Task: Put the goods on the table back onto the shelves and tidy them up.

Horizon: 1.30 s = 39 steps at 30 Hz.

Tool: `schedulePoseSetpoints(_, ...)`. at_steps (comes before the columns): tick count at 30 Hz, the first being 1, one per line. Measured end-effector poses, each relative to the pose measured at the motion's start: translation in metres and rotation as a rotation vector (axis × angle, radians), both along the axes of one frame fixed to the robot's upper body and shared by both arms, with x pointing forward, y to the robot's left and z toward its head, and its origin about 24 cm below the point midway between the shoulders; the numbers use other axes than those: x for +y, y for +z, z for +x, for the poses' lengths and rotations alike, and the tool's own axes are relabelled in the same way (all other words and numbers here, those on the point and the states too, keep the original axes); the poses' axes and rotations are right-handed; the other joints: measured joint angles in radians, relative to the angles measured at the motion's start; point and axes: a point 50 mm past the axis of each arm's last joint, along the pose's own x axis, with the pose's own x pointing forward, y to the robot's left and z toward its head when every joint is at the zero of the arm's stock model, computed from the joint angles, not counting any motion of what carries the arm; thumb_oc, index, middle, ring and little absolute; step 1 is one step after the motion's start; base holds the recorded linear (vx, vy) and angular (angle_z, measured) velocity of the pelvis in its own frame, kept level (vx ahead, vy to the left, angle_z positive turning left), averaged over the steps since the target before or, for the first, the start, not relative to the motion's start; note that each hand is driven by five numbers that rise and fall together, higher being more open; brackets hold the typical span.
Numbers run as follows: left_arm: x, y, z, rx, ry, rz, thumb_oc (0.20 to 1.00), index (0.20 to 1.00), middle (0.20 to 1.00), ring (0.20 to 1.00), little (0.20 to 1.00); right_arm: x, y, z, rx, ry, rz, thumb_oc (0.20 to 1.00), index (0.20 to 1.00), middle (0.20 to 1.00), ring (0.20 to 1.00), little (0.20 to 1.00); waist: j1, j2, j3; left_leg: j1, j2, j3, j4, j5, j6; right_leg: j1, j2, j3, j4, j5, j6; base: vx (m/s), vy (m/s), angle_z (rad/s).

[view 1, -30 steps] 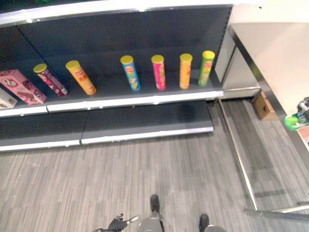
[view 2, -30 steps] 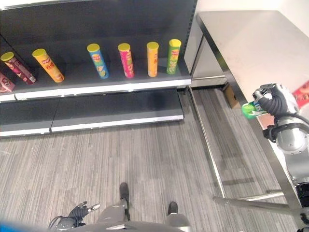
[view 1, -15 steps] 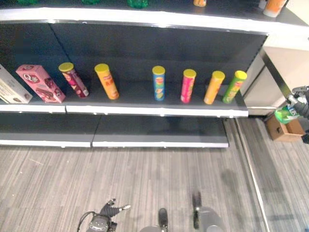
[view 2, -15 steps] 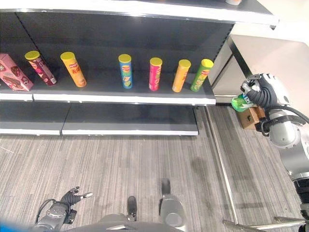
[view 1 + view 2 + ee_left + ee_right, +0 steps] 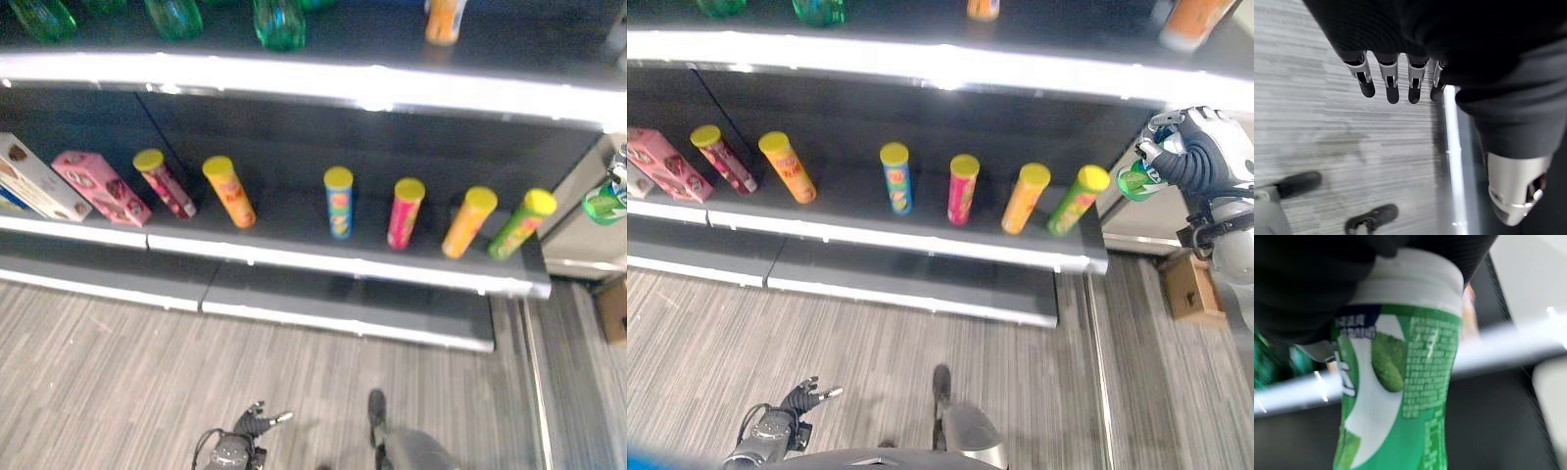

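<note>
- Left eye view: the green bottle (image 5: 604,202) hung just past the shelf's (image 5: 343,262) end, by the yellow-lidded tubes (image 5: 516,223).
- Right eye view: the right hand (image 5: 1200,157) was curled round it; carrying seemed under way, placing next.
- Left wrist view: the left hand (image 5: 1396,78) hung low, fingers straight, empty.
- Right wrist view: the bottle sat in that hand's grasp.

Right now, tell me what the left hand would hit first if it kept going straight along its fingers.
The left hand hangs low with straight fingers pointing down at the grey striped floor. Nothing lies between, so it would likely meet the floor first, though depth is hard to judge.
</note>
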Motion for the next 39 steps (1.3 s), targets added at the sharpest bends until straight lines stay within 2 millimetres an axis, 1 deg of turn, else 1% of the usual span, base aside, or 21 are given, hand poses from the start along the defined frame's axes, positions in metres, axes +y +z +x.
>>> schedulePoseSetpoints(3, -0.003, 0.0, 0.003, -0.013, 0.023, -0.016, 1.0, 1.0, 1.0, 1.0, 1.0, 0.002, 0.002, -0.001, 0.005, 0.008, -0.019, 0.2, 0.2, 0.2, 0.2, 0.2, -0.002, -0.005, 0.0, -0.04, 0.006, -0.001, 0.124, -0.023, -0.045, 0.024, 0.012, 0.001, -0.001, -0.024, -0.023, 0.09, -0.142, -0.02)
schedulePoseSetpoints(5, -0.001, 0.0, 0.001, -0.007, 0.04, -0.014, 1.0, 1.0, 1.0, 1.0, 1.0, 0.006, -0.001, -0.002, 0.028, 0.024, -0.032, 0.2, 0.2, 0.2, 0.2, 0.2, 0.002, -0.019, 0.003, -0.111, -0.001, -0.005, 0.296, -0.052, -0.083, 0.036, 0.005, 0.011, 0.0, -0.024, -0.023, 0.02, -0.014, -0.1)
schedulePoseSetpoints(7, 0.001, -0.002, -0.005, 0.012, 0.045, -0.011, 1.0, 1.0, 1.0, 1.0, 1.0, 0.005, -0.005, -0.003, 0.046, 0.026, -0.033, 0.2, 0.2, 0.2, 0.2, 0.2, -0.005, -0.031, 0.009, -0.161, 0.013, 0.001, 0.384, -0.066, -0.097, 0.046, 0.01, 0.008, -0.002, -0.04, -0.045, 0.02, 0.051, 0.08)
schedulePoseSetpoints(8, 0.002, -0.001, -0.003, 0.007, 0.048, -0.009, 1.0, 1.0, 1.0, 1.0, 1.0, 0.003, -0.008, -0.004, 0.061, 0.018, -0.026, 0.2, 0.2, 0.2, 0.2, 0.2, -0.006, -0.039, 0.013, -0.179, 0.031, 0.028, 0.368, -0.069, -0.097, 0.043, 0.006, 0.004, -0.005, -0.041, -0.046, 0.07, 0.117, 0.29)
schedulePoseSetpoints(9, 0.004, 0.001, 0.003, -0.008, 0.042, -0.002, 1.0, 1.0, 1.0, 1.0, 1.0, 0.001, -0.013, -0.004, 0.073, 0.012, -0.008, 0.2, 0.2, 0.2, 0.2, 0.2, -0.007, -0.058, 0.02, -0.22, 0.06, 0.036, 0.257, -0.063, -0.1, 0.026, -0.004, 0.018, -0.004, -0.038, -0.031, 0.1, 0.221, 0.19)
schedulePoseSetpoints(11, 0.005, 0.001, 0.003, -0.003, 0.035, 0.003, 1.0, 1.0, 1.0, 1.0, 1.0, 0.001, -0.016, -0.003, 0.078, 0.018, 0.01, 0.2, 0.2, 0.2, 0.2, 0.2, 0.014, -0.075, 0.024, -0.25, 0.065, 0.034, 0.027, -0.019, -0.081, -0.009, -0.02, 0.037, -0.005, -0.046, 0.0, 0.08, 0.153, -0.16)
schedulePoseSetpoints(12, 0.005, 0.0, 0.001, 0.008, 0.025, 0.007, 1.0, 1.0, 1.0, 1.0, 1.0, -0.001, -0.021, -0.001, 0.063, 0.02, 0.064, 0.2, 0.2, 0.2, 0.2, 0.2, 0.024, -0.074, 0.028, -0.276, 0.066, 0.031, -0.023, 0.004, -0.075, -0.019, -0.027, 0.028, 0.0, -0.1, 0.109, 0.09, 0.179, -0.66)
schedulePoseSetpoints(13, -0.001, -0.002, -0.005, 0.016, -0.003, -0.004, 1.0, 1.0, 1.0, 1.0, 1.0, -0.01, -0.02, 0.0, 0.072, -0.016, 0.078, 0.2, 0.2, 0.2, 0.2, 0.2, 0.048, -0.02, 0.023, -0.293, 0.136, 0.03, -0.083, 0.052, -0.099, -0.069, -0.031, 0.036, 0.187, -0.165, 0.081, 0.11, 0.254, -0.58)
schedulePoseSetpoints(14, 0.0, -0.005, -0.013, 0.044, 0.013, -0.001, 1.0, 1.0, 1.0, 1.0, 1.0, -0.01, -0.021, 0.0, 0.069, -0.017, 0.084, 0.2, 0.2, 0.2, 0.2, 0.2, 0.042, -0.002, 0.024, -0.287, 0.151, 0.043, -0.077, 0.075, -0.079, -0.041, -0.002, 0.029, 0.149, -0.148, 0.037, 0.09, 0.306, -0.57)
schedulePoseSetpoints(17, 0.002, -0.005, -0.015, 0.055, 0.009, 0.006, 1.0, 1.0, 1.0, 1.0, 1.0, -0.001, -0.008, -0.001, 0.029, 0.017, 0.052, 0.2, 0.2, 0.2, 0.2, 0.2, 0.017, -0.004, 0.02, -0.249, 0.078, 0.113, -0.045, 0.083, -0.065, -0.015, -0.041, 0.032, 0.094, -0.116, 0.064, 0.05, 0.177, -0.38)
schedulePoseSetpoints(18, 0.003, -0.005, -0.015, 0.049, 0.015, 0.007, 1.0, 1.0, 1.0, 1.0, 1.0, 0.005, 0.0, -0.001, -0.002, 0.043, 0.037, 0.2, 0.2, 0.2, 0.2, 0.2, -0.008, 0.022, 0.004, -0.237, 0.059, 0.125, -0.069, 0.119, -0.033, 0.003, -0.052, 0.042, 0.058, -0.082, 0.072, 0.05, 0.179, -0.42)
schedulePoseSetpoints(19, 0.004, -0.004, -0.014, 0.042, 0.019, 0.009, 1.0, 1.0, 1.0, 1.0, 1.0, 0.012, 0.002, 0.001, -0.003, 0.067, 0.027, 0.2, 0.2, 0.2, 0.2, 0.2, -0.007, 0.019, -0.002, -0.226, 0.047, 0.145, -0.075, 0.129, -0.018, 0.013, -0.063, 0.054, 0.04, -0.072, 0.088, 0.06, 0.173, -0.41)
schedulePoseSetpoints(23, 0.006, -0.005, -0.018, 0.054, 0.022, 0.014, 1.0, 1.0, 1.0, 1.0, 1.0, 0.036, 0.011, 0.01, -0.014, 0.167, -0.029, 0.2, 0.2, 0.2, 0.2, 0.2, -0.001, 0.002, -0.05, -0.202, -0.002, 0.164, -0.11, 0.16, 0.026, 0.031, -0.108, 0.077, 0.007, -0.046, 0.125, 0.01, 0.07, -0.07)
schedulePoseSetpoints(25, 0.01, -0.004, -0.018, 0.053, 0.024, 0.03, 1.0, 1.0, 1.0, 1.0, 1.0, 0.045, 0.017, 0.012, -0.032, 0.202, -0.048, 0.2, 0.2, 0.2, 0.2, 0.2, 0.012, -0.013, -0.059, -0.203, -0.015, 0.164, -0.109, 0.168, 0.041, 0.032, -0.121, 0.074, 0.002, -0.042, 0.129, 0.0, 0.03, 0.11)
schedulePoseSetpoints(27, 0.016, -0.004, -0.023, 0.066, 0.035, 0.056, 1.0, 1.0, 1.0, 1.0, 1.0, 0.066, 0.036, 0.024, -0.062, 0.261, -0.117, 0.2, 0.2, 0.2, 0.2, 0.2, 0.054, -0.017, -0.061, -0.196, -0.025, 0.156, -0.105, 0.172, 0.047, 0.047, -0.131, 0.063, 0.001, -0.038, 0.127, 0.04, -0.005, 0.17)
schedulePoseSetpoints(29, 0.019, -0.003, -0.022, 0.064, 0.039, 0.066, 1.0, 1.0, 1.0, 1.0, 1.0, 0.069, 0.051, 0.041, -0.065, 0.235, -0.134, 0.2, 0.2, 0.2, 0.2, 0.2, 0.08, -0.018, -0.06, -0.186, -0.022, 0.137, -0.105, 0.172, 0.046, 0.066, -0.129, 0.046, 0.0, -0.042, 0.131, 0.04, -0.04, 0.24)
schedulePoseSetpoints(31, 0.018, -0.003, -0.022, 0.062, 0.039, 0.065, 1.0, 1.0, 1.0, 1.0, 1.0, 0.067, 0.052, 0.046, -0.057, 0.217, -0.131, 0.2, 0.2, 0.2, 0.2, 0.2, 0.084, -0.019, -0.06, -0.182, -0.021, 0.134, -0.106, 0.172, 0.046, 0.072, -0.127, 0.043, 0.0, -0.044, 0.131, 0.02, -0.028, 0.16)
schedulePoseSetpoints(32, 0.019, -0.004, -0.024, 0.068, 0.042, 0.066, 1.0, 1.0, 1.0, 1.0, 1.0, 0.062, 0.056, 0.06, -0.032, 0.166, -0.135, 0.2, 0.2, 0.2, 0.2, 0.2, 0.094, -0.019, -0.06, -0.18, -0.02, 0.122, -0.11, 0.167, 0.04, 0.085, -0.126, 0.03, -0.003, -0.05, 0.133, 0.02, -0.033, 0.17)
schedulePoseSetpoints(34, 0.019, -0.004, -0.025, 0.069, 0.041, 0.07, 1.0, 1.0, 1.0, 1.0, 1.0, 0.053, 0.06, 0.07, -0.022, 0.11, -0.11, 0.2, 0.2, 0.2, 0.2, 0.2, 0.115, -0.021, -0.059, -0.186, -0.018, 0.108, -0.11, 0.166, 0.038, 0.085, -0.126, 0.02, 0.0, -0.058, 0.138, 0.03, -0.045, 0.18)
schedulePoseSetpoints(36, 0.017, -0.007, -0.033, 0.094, 0.042, 0.066, 1.0, 1.0, 1.0, 1.0, 1.0, 0.05, 0.054, 0.087, 0.026, 0.072, -0.084, 0.2, 0.2, 0.2, 0.2, 0.2, 0.111, -0.024, -0.062, -0.183, -0.017, 0.104, -0.11, 0.162, 0.042, 0.091, -0.125, 0.016, 0.0, -0.058, 0.137, 0.03, -0.049, 0.13)
schedulePoseSetpoints(39, 0.017, -0.008, -0.039, 0.107, 0.044, 0.064, 1.0, 1.0, 1.0, 1.0, 1.0, 0.036, 0.036, 0.1, 0.121, 0.009, -0.028, 0.2, 0.2, 0.2, 0.2, 0.2, 0.135, -0.027, -0.063, -0.184, -0.015, 0.08, -0.11, 0.166, 0.043, 0.102, -0.124, -0.011, 0.0, -0.061, 0.13, 0.04, -0.073, 0.24)
